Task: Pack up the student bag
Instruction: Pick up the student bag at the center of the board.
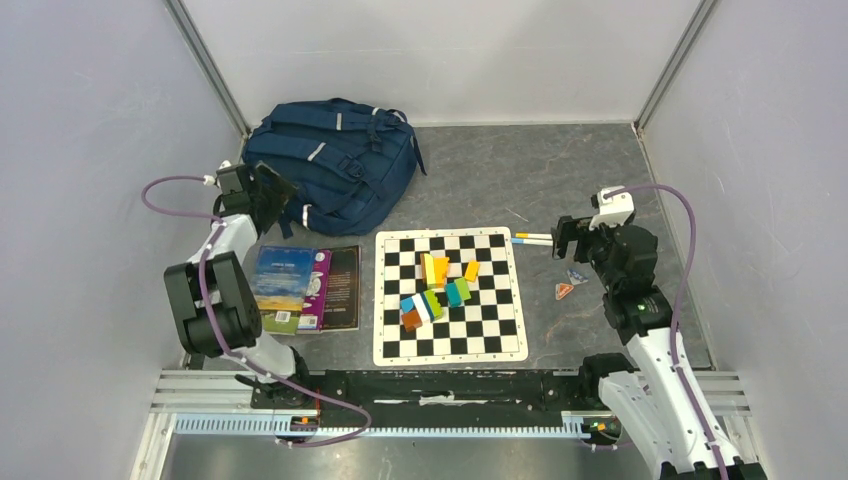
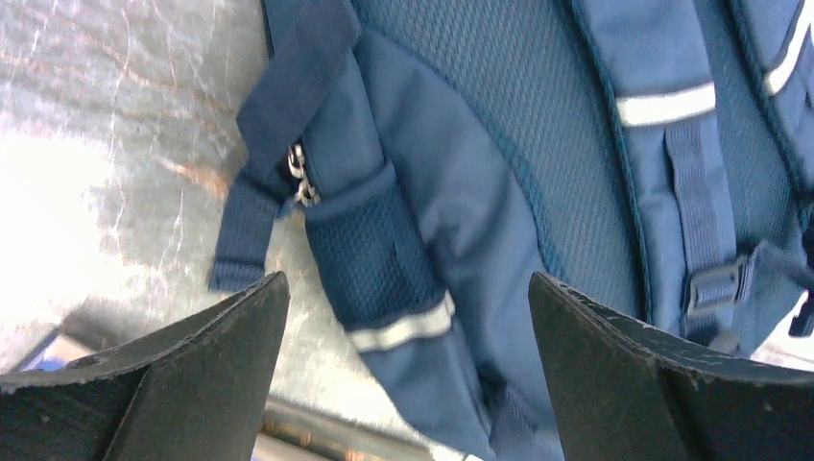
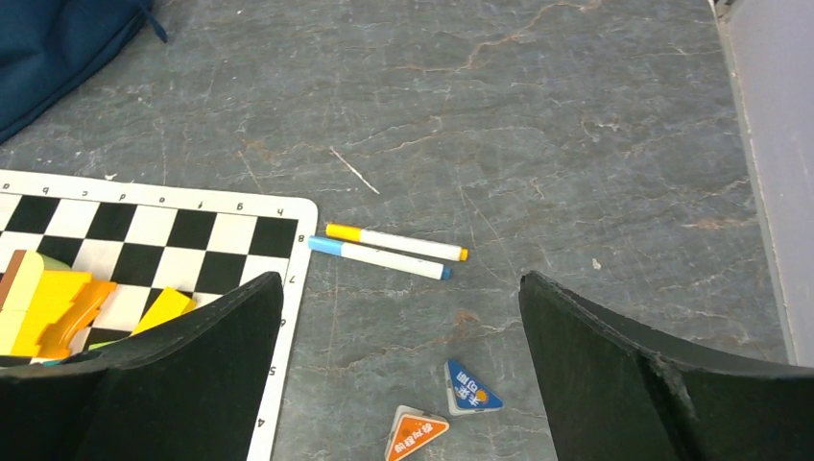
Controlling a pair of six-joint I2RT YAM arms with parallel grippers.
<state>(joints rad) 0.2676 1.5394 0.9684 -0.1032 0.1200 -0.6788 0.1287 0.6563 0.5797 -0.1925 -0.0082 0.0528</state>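
1. Navy fabric of the student bag lies flat, straps up, at the far left of the desk. Books and markers lie outside it, apparently awaiting packing.
2. Left gripper, jaws spread and empty, hangs over the bag's side pocket near the zipper pulls, likely to open it.
3. Right gripper, also spread, hovers by the markers, well apart from the bag.

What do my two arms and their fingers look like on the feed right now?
The left arm and right arm are both built from black joint housings joined by white links. A lilac cable loops from each wrist down toward the base. The fingers are matte black wedges with pale, scuffed edges.
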